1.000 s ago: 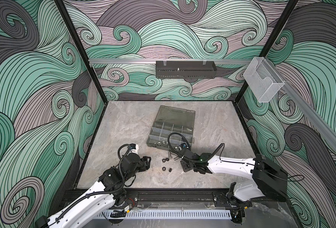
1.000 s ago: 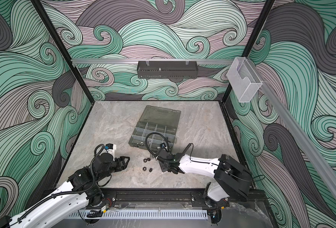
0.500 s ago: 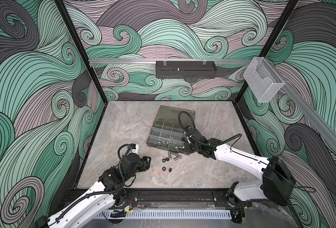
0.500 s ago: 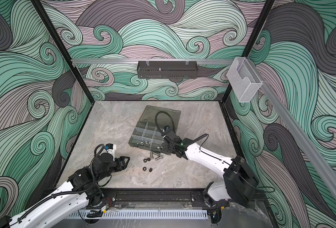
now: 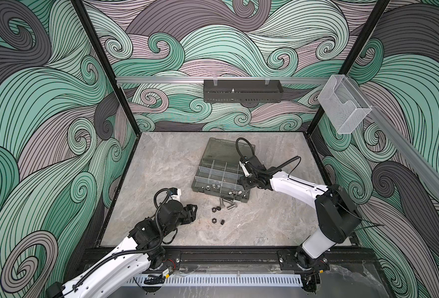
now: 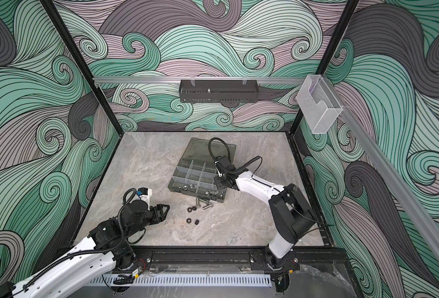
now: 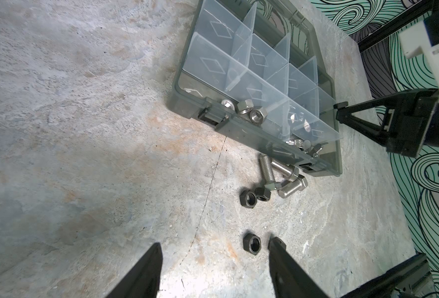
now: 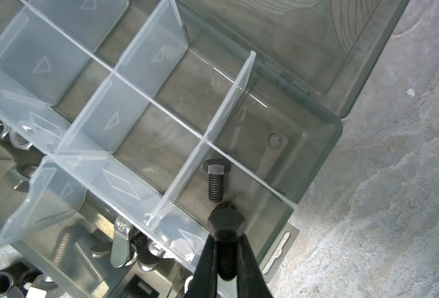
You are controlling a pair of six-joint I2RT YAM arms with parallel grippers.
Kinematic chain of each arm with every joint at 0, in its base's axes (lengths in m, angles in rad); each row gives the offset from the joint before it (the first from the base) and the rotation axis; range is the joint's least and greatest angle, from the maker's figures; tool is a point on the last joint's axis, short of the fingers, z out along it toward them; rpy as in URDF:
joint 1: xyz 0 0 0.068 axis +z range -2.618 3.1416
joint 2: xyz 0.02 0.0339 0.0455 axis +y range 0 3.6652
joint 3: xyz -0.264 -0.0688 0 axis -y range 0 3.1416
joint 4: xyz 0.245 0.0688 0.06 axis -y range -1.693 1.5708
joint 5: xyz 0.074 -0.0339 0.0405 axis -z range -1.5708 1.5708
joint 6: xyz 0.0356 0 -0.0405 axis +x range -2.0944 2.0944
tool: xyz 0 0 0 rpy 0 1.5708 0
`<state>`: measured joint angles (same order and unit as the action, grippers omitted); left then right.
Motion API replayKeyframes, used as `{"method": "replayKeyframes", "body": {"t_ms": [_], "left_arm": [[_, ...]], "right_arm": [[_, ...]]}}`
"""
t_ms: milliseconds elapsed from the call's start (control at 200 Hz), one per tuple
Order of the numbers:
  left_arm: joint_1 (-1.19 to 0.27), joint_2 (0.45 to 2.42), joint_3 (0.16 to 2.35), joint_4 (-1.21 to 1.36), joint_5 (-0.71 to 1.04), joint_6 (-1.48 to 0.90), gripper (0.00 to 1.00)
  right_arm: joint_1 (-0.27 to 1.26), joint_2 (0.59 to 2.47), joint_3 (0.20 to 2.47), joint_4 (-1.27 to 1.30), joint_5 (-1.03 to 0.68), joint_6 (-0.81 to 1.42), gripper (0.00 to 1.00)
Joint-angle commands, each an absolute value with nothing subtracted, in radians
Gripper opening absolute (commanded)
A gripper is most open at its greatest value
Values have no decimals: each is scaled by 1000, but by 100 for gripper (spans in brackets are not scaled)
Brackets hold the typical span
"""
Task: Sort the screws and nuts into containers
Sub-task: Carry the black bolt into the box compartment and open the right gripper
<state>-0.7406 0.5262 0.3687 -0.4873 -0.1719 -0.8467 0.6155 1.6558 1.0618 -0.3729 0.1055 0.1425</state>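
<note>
Gripping a black screw [image 8: 226, 224] by its shaft, the right gripper [image 8: 226, 247] hangs over an end cell [image 8: 259, 188] of the organiser case [image 8: 324, 154], where a second black screw [image 8: 215, 180] lies; only the right wrist view shows this. The left gripper [image 7: 216, 243], jaws apart, hovers above the table [image 7: 84, 129] near a black nut [image 7: 252, 243].

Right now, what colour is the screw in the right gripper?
Black; the held screw shows best in the right wrist view.

Swirl-patterned walls [image 5: 213, 38], grey marbled tabletop [image 5: 161, 160], aluminium rail [image 5: 161, 79]
</note>
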Motion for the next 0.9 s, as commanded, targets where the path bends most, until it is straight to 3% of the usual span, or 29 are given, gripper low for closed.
{"method": "replayKeyframes", "body": {"t_ms": [0, 210, 896], "left_arm": [[-733, 524, 386, -499, -190, -841, 68], [-733, 544, 393, -488, -192, -829, 68], [-733, 561, 393, -495, -160, -834, 68]], "right_arm": [[606, 1667, 1086, -365, 87, 128, 20], [598, 1655, 1086, -365, 86, 135, 35], [598, 1474, 978, -378, 57, 164, 38]]}}
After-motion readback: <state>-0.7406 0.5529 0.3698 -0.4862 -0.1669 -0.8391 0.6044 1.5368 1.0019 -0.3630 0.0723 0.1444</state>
